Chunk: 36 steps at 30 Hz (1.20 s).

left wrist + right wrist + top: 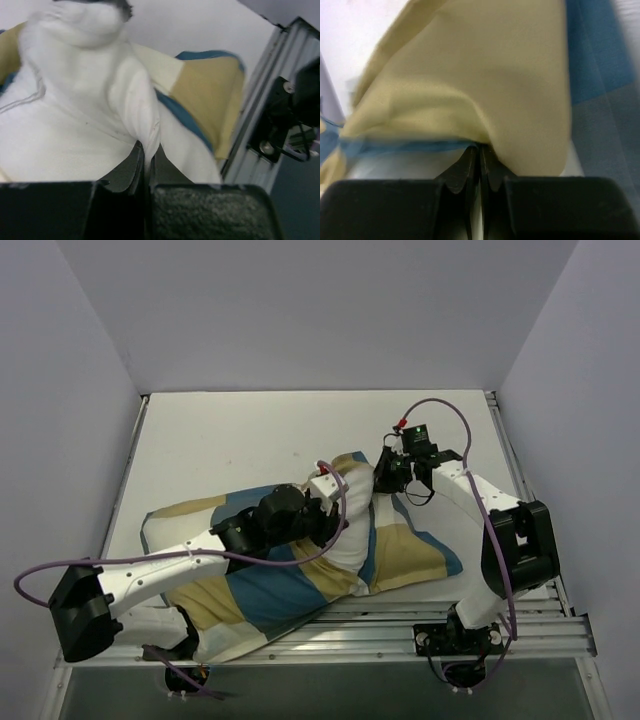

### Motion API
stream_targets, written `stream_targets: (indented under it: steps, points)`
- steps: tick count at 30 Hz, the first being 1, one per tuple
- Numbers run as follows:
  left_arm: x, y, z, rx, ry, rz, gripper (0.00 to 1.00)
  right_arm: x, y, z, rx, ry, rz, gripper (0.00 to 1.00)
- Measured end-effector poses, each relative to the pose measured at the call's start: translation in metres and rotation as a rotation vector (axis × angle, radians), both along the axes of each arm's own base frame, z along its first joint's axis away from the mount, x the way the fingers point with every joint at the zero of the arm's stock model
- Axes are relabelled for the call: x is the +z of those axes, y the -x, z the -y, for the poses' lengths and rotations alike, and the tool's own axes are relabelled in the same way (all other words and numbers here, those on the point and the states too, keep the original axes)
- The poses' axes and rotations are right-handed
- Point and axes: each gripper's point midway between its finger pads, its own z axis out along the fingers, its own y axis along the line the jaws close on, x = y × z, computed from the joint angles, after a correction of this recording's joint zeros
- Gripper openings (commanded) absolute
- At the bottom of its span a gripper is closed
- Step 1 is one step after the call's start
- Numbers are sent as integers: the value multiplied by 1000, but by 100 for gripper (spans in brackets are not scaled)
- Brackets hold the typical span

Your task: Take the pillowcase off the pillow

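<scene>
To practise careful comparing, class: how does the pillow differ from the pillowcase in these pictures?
The pillow is plain white; the pillowcase has blue, tan and cream blocks. The pillow bulges plump; the pillowcase is thin cloth. The left gripper pinches the pillow, the right gripper the pillowcase. Both are soft, and each is held in shut jaws.

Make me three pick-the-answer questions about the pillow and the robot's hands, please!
1. The pillow lies: A on a chair, B on the table, C in a box.
2. The right hand pinches a patch of the pillowcase that is: A tan, B red, C green.
3. The left hand is: A wide open, B holding a cup, C shut on the pillow.
Answers: B, the table shows all around it; A, tan cloth sits in its grip; C, white cloth is pinched.
</scene>
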Motion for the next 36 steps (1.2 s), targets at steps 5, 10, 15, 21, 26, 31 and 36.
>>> stream_targets:
  steps: [5, 10, 15, 21, 26, 31, 36]
  points:
    - [27, 37, -14, -84, 71, 30, 2, -29, 1, 18, -46, 32, -49, 0]
    - [40, 34, -32, -37, 110, 32, 2, -26, 10, 21, -31, 31, 21, 0]
    - [41, -12, -34, 105, 103, -6, 2, 14, 3, 33, -41, 70, 202, 0]
    - [59, -84, -19, 258, 108, -17, 2, 65, -2, 55, -102, 167, 368, 12]
    - [65, -148, -21, 398, 84, -5, 2, 110, -6, 66, -187, 284, 488, 31]
    - [44, -188, -37, 519, 16, -24, 30, 117, 13, 65, -202, 340, 504, 41]
    - [46, -181, -38, 510, 10, -31, 90, 103, 28, 65, -201, 373, 481, 47]
